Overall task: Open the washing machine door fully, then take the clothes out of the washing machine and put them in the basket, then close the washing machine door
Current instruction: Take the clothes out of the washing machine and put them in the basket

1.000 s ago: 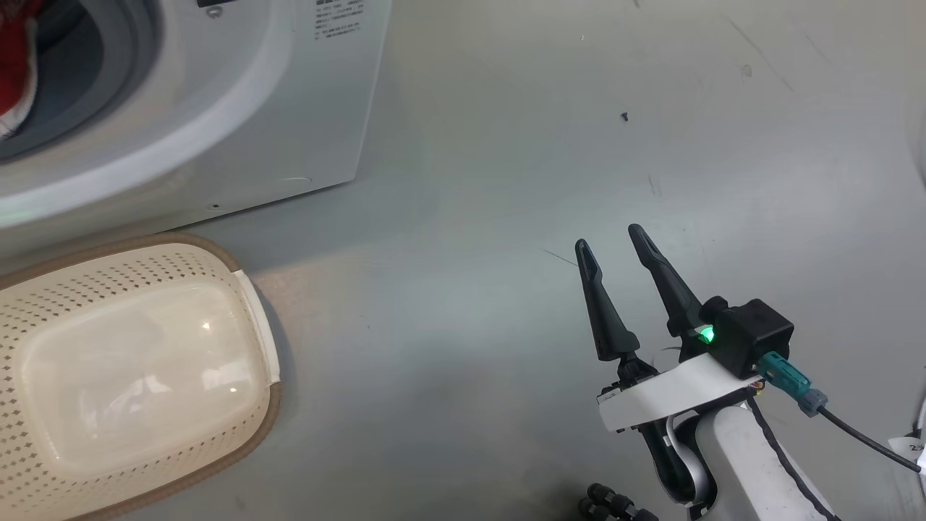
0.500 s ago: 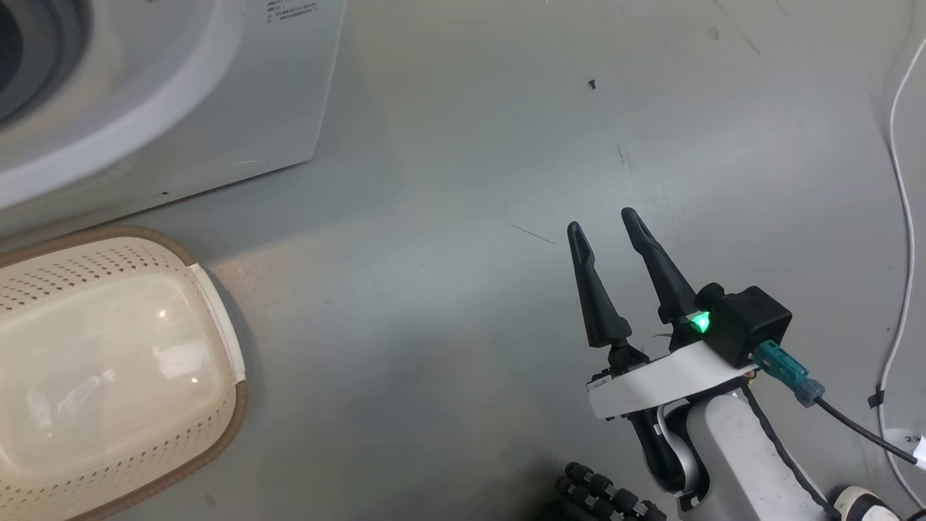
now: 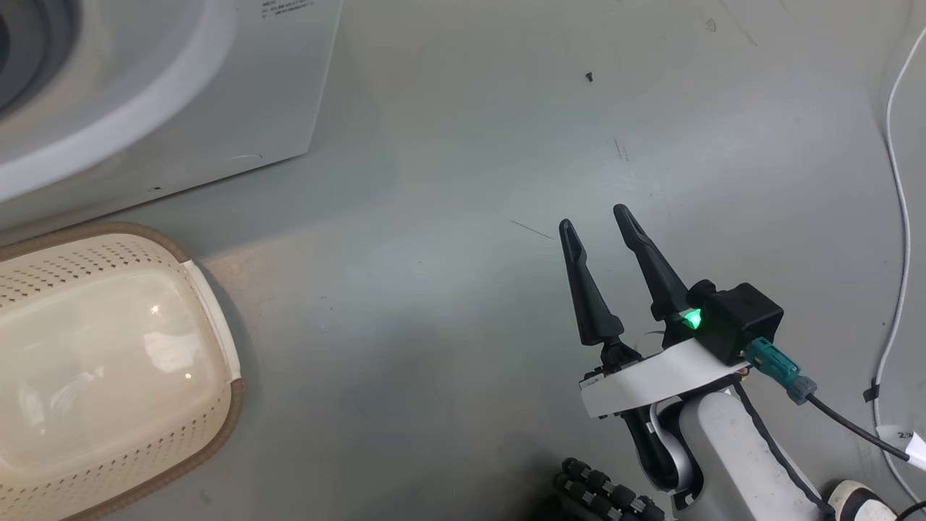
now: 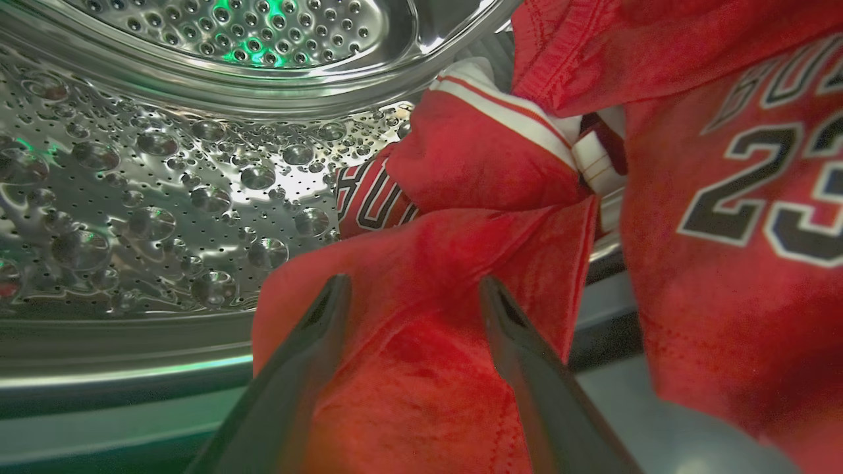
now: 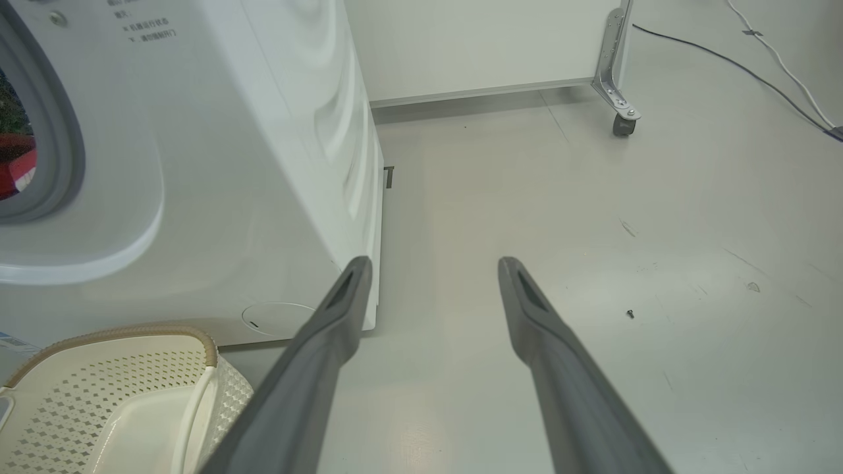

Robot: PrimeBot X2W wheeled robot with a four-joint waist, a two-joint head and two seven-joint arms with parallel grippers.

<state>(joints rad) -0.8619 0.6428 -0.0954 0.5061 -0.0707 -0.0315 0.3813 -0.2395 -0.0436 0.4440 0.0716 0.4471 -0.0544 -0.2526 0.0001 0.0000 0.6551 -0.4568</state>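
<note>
Since the earlier frame the head camera has swung, so the washing machine (image 3: 181, 87) and the basket (image 3: 231, 412) sit further left in the head view; this is the view sliding, not the things moving. The right gripper (image 3: 593, 217) keeps its place at the lower right, fingers spread, holding nothing, hanging over bare floor (image 3: 434, 289) well apart from the basket.

The basket stands just in front of the washer's foot and its glossy cream bottom has nothing red in it, so by my reading no garment has been moved over yet. Further in, the grey-ringed port (image 5: 66, 131) stands uncovered with red showing inside, which suggests the opening step is done. The left gripper (image 4: 413, 283) is at the steel drum (image 4: 164, 184), its two fingers parted to either side of a fold of the clothes (image 4: 461, 164), not yet pinched on it. Left to do: grip, carry to the basket, repeat as needed, shut the door.

Writing: a dark, white-edged "23" (image 4: 777, 191) on the nearer jersey; cut-off dark letters on the folded piece (image 4: 375, 197), not readable whole. Small print on the washer front (image 5: 141, 33) is too small to read
</note>
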